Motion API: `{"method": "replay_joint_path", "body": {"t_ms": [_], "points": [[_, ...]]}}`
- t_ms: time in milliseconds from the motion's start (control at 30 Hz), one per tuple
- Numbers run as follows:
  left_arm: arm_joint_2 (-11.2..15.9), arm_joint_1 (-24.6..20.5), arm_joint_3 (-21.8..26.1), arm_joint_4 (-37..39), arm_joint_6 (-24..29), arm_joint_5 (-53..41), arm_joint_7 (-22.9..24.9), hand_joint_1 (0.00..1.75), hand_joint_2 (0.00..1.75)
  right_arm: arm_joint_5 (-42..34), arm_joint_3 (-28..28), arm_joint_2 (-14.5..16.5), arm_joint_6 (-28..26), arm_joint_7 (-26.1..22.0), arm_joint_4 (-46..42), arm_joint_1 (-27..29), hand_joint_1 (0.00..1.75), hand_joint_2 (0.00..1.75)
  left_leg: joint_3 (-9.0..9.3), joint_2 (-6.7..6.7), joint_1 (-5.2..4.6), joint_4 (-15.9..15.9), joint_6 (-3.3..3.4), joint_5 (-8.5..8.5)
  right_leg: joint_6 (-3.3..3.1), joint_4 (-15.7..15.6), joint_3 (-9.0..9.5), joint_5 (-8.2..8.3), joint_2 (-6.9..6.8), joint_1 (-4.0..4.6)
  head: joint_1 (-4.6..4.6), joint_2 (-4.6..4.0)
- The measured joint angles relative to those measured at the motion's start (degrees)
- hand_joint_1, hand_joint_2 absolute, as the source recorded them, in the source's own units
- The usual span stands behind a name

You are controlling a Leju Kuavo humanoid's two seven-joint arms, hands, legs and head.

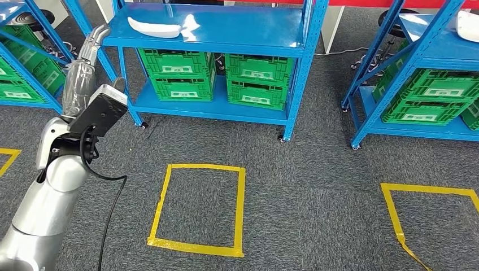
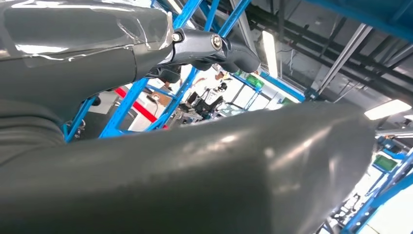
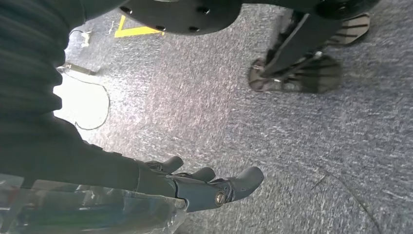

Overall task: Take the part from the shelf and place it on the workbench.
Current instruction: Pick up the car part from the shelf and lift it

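Observation:
A long white moulded part point(image 1: 153, 27) lies on the top board of the blue shelf point(image 1: 226, 25) ahead of me. My left hand point(image 1: 86, 61) is raised at the left, fingers stretched upward beside the shelf's left post, short of the part and holding nothing. From the left wrist, the thick grey thumb point(image 2: 195, 170) and a dark finger point(image 2: 214, 48) stand apart against the ceiling. My right hand point(image 3: 195, 187) hangs down over the grey carpet, its fingers loosely extended and empty.
Green crates point(image 1: 220, 76) fill the shelf's lower level. More blue shelves with green crates stand at the left point(image 1: 22, 68) and right point(image 1: 429, 90), the right one carrying another white part point(image 1: 467, 25). Yellow tape squares point(image 1: 197, 209) mark the carpet.

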Motion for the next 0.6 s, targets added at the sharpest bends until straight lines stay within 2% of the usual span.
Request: {"method": "replay_joint_path", "body": {"t_ms": [67, 100, 133, 200, 233, 300, 333, 433, 467, 500, 533, 567, 600], "points": [[-0.04, 0.12, -0.01, 0.01, -0.01, 0.0, 0.0, 0.0, 0.0, -0.02, 0.0, -0.15, 0.01, 0.0, 0.0, 0.06, 0.0, 1.75, 0.31, -0.03, 0.39, 0.61, -0.91, -0.78, 1.61, -7.12, 2.19, 4.05, -0.17, -0.54, 0.03, 0.0], [-0.06, 0.1, -0.01, 0.02, -0.01, 0.0, 0.0, 0.0, 0.0, -0.05, 0.0, -0.14, 0.01, 0.0, 0.0, 0.04, 0.0, 1.75, 0.31, -0.02, 0.48, 1.13, -1.43, -1.27, 1.7, -10.35, 3.25, 5.34, -0.27, -0.59, 0.1, 0.0], [-0.09, 0.09, -0.01, 0.03, -0.01, 0.0, 0.0, 0.0, 0.0, -0.09, 0.0, -0.1, 0.01, 0.0, 0.0, 0.0, 0.0, 1.75, 0.19, 0.0, 0.5, 1.57, -1.94, -1.72, 1.26, -12.35, 4.06, 6.17, -0.36, -0.53, 0.14, 0.0], [-0.15, 0.07, -0.04, 0.07, -0.01, 0.0, 0.0, 0.0, 0.0, -0.15, 0.0, -0.07, 0.02, 0.02, 0.0, 0.03, 0.0, 1.75, 0.1, 0.02, 0.4, 2.24, -2.73, -2.3, -0.69, -13.07, 4.36, 6.11, -0.41, -0.27, 0.15, 0.0], [-0.16, 0.05, -0.04, 0.08, 0.0, 0.01, 0.0, 0.0, 0.0, -0.16, 0.0, -0.08, 0.02, 0.03, 0.0, 0.07, 0.0, 1.75, 0.12, 0.04, 0.48, 2.38, -2.98, -2.51, -1.35, -13.01, 4.68, 6.34, -0.36, -0.33, 0.08, 0.0], [-0.16, -0.07, -0.01, 0.09, 0.01, 0.01, 0.0, 0.0, 0.0, -0.19, 0.0, -0.1, 0.02, 0.04, 0.0, 0.11, 0.0, 1.75, -0.53, 0.19, 0.75, 4.12, -3.52, -3.26, -2.0, -13.05, 5.34, 6.28, -0.22, -0.51, 0.04, 0.0], [-0.16, -0.13, 0.01, 0.1, 0.01, 0.02, 0.0, 0.0, 0.0, -0.2, 0.0, -0.1, 0.02, 0.04, 0.0, 0.08, 0.0, 1.75, -1.77, 0.29, 0.91, 6.45, -3.85, -4.14, -2.2, -13.06, 5.71, 6.12, -0.16, -0.58, 0.04, 0.0], [-0.18, -0.02, 0.01, 0.17, 0.01, 0.02, 0.0, 0.0, 0.0, -0.29, 0.0, -0.09, 0.02, 0.04, 0.0, 0.13, 0.0, 1.75, -8.41, 0.41, 1.23, 17.23, -4.59, -7.96, -2.57, -13.07, 6.55, 5.25, -0.07, -0.4, 0.04, 0.0], [-0.2, 0.07, -0.02, 0.2, 0.0, 0.02, 0.0, 0.0, 0.0, -0.31, 0.0, -0.09, 0.02, 0.04, 0.0, 0.18, 0.0, 1.75, -9.96, 0.42, 1.3, 18.97, -4.58, -8.16, -2.57, -13.07, 6.88, 4.92, -0.04, -0.3, 0.02, 0.0], [-0.21, 0.11, -0.04, 0.21, 0.0, 0.02, 0.0, 0.0, 0.0, -0.33, 0.0, -0.09, 0.02, 0.04, 0.0, 0.2, 0.0, 1.75, -10.38, 0.42, 1.31, 18.5, -4.42, -7.19, -2.55, -13.07, 7.3, 4.59, 0.01, -0.18, 0.02, 0.0], [-0.22, 0.09, -0.05, 0.22, -0.01, 0.02, 0.0, 0.0, 0.0, -0.34, 0.0, -0.09, 0.02, 0.04, 0.0, 0.18, 0.0, 1.75, -9.62, 0.42, 1.25, 15.81, -4.05, -5.12, -2.54, -13.08, 7.82, 4.23, 0.06, -0.02, 0.03, 0.0], [-0.22, 0.0, -0.05, 0.22, -0.01, 0.01, 0.0, 0.0, 0.0, -0.35, 0.0, -0.04, 0.02, 0.04, 0.0, 0.16, 0.0, 1.75, -7.96, 0.43, 1.07, 11.62, -3.43, -2.5, -2.52, -13.15, 8.35, 3.86, 0.1, 0.11, 0.03, 0.0], [-0.22, -0.11, -0.04, 0.22, 0.0, 0.01, 0.0, 0.0, 0.0, -0.37, -0.01, 0.05, 0.02, 0.04, 0.0, 0.13, 0.0, 1.75, -6.3, 0.53, 0.8, 7.79, -2.78, -0.69, -2.45, -13.26, 8.86, 3.52, 0.14, 0.28, 0.12, 0.0]]}}
